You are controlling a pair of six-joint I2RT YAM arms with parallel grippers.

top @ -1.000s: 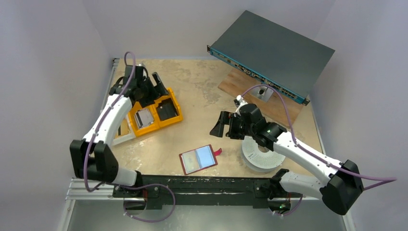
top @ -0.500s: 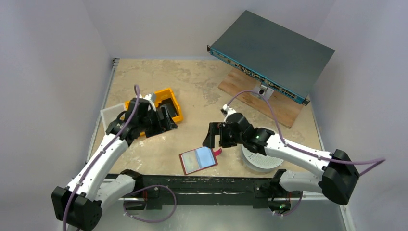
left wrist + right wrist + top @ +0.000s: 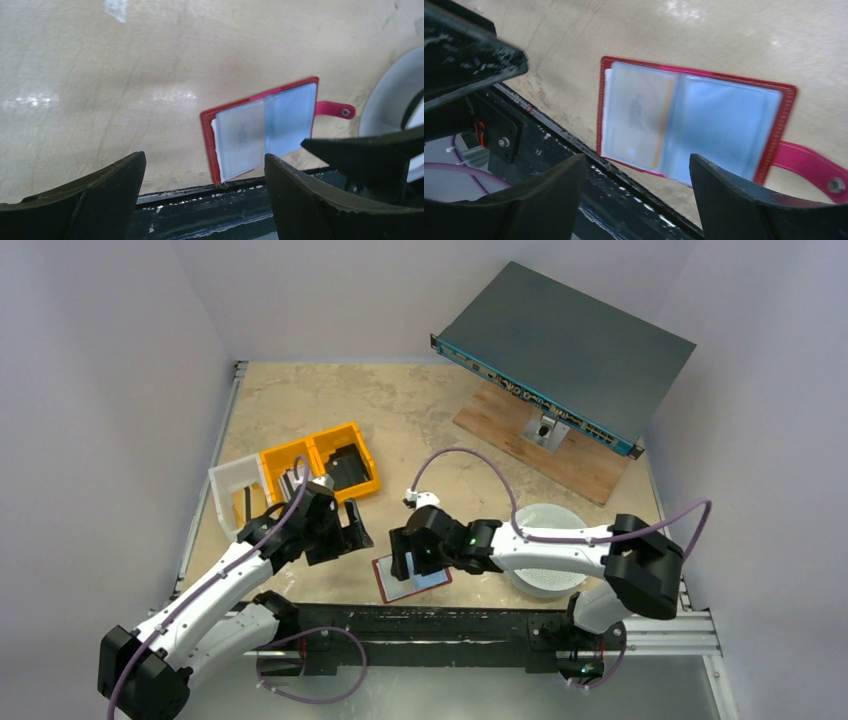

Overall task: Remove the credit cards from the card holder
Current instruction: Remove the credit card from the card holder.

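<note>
The right end effector (image 3: 413, 558), open and empty, is hovering directly over the card holder (image 3: 724, 120), which is lying open lengthwise along the near edge of the counter (image 3: 420, 430), while the left end effector (image 3: 348, 537), also open and empty, is hanging just beside the left half that is holding the credit cards (image 3: 636, 117).

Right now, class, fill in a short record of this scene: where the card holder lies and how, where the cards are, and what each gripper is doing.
card holder: open flat on the table, near its front edge, snap tab sticking out sideways
credit cards: one shows through a clear sleeve; none lies outside the holder
right gripper: open, over the holder, holding nothing
left gripper: open, beside the holder, holding nothing
task stage: no card taken out yet
</note>
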